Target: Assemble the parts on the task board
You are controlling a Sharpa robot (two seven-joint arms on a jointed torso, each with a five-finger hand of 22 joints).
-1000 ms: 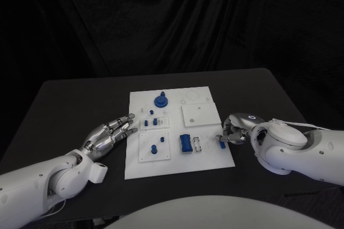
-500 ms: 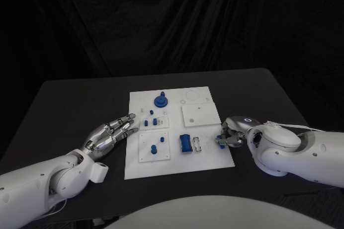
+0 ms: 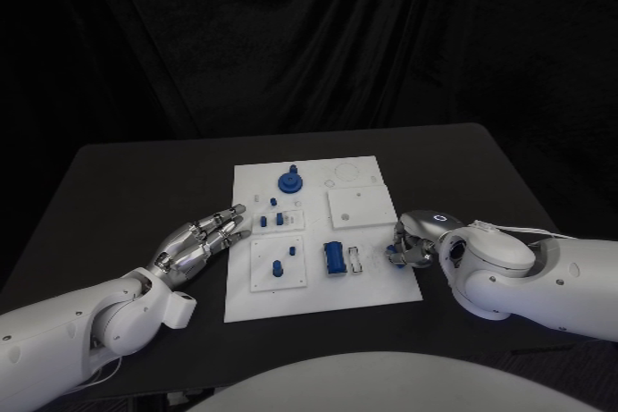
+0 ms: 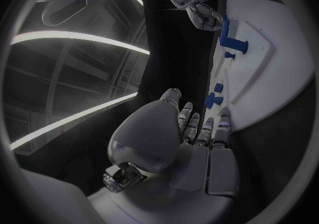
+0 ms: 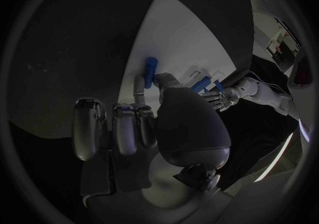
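Left robot hand (image 3: 200,240) hovers above the black desk (image 3: 129,189), fingers spread and empty, just beside the task board (image 3: 373,287). Right robot hand (image 3: 410,242) at the board's right edge pinches a small blue peg (image 5: 151,67), long axis pointing across the board.

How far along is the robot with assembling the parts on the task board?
Early to midway. Already standing on the task board: a round blue knob at the far end. In hand: the right hand pinches a small blue peg at the board's edge. Left: several loose blue pieces; the left hand waits open.
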